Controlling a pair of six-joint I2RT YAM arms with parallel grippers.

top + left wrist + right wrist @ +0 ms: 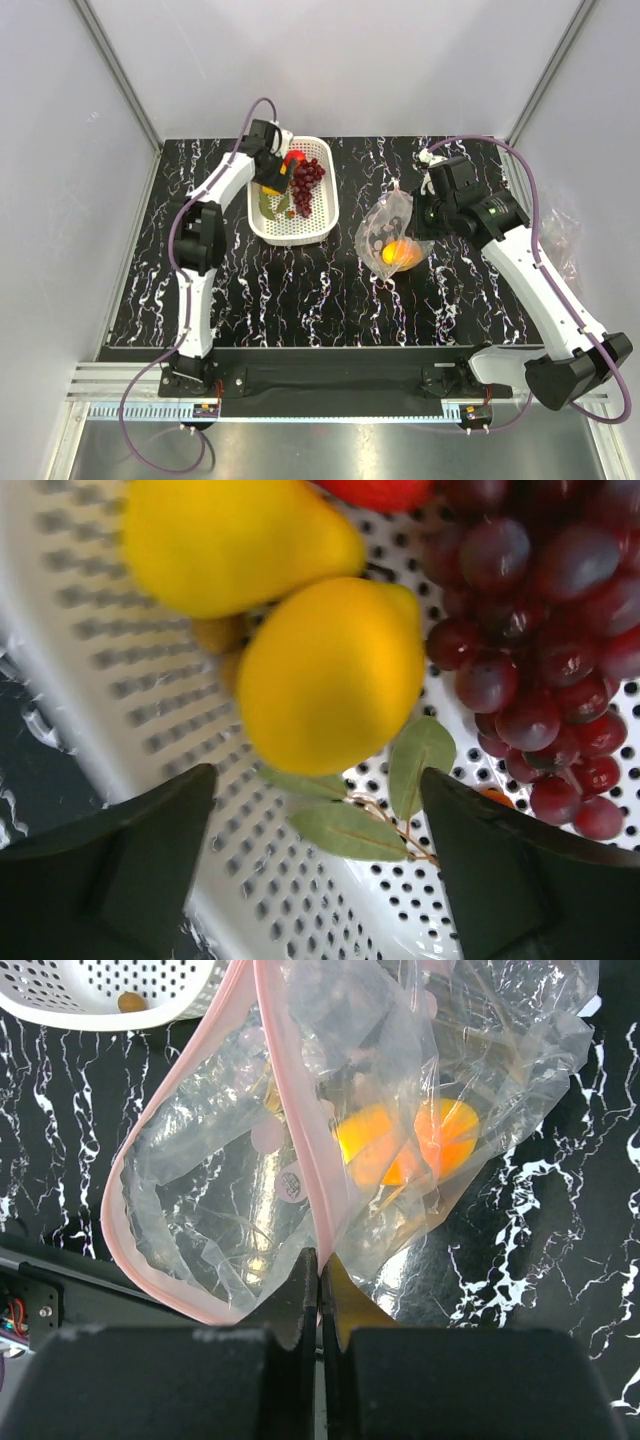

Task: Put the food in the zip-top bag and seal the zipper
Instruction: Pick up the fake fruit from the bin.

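- Black white-veined marble tabletop (300, 290), grey walls around, both arms reaching in from the near edge.
- White lattice basket (262, 232) sits left of centre; zip-top bag (390, 235) is to its right, apart from it.
- Left gripper (318, 780) is down in the basket, fingers spread wide, nothing held between them.
- Just ahead of it: a yellow pear and a yellow lemon, touching each other.
- Purple grape bunch (540, 670) beside them, red apple (380, 490) at the far edge, green leaves (350, 830) on the basket floor.
- Right gripper (320, 1260) is clamped tight on the bag's edge at the pink zipper (290, 1110).
- Bag mouth gapes open in a loop.
- Two orange pieces are inside the bag.
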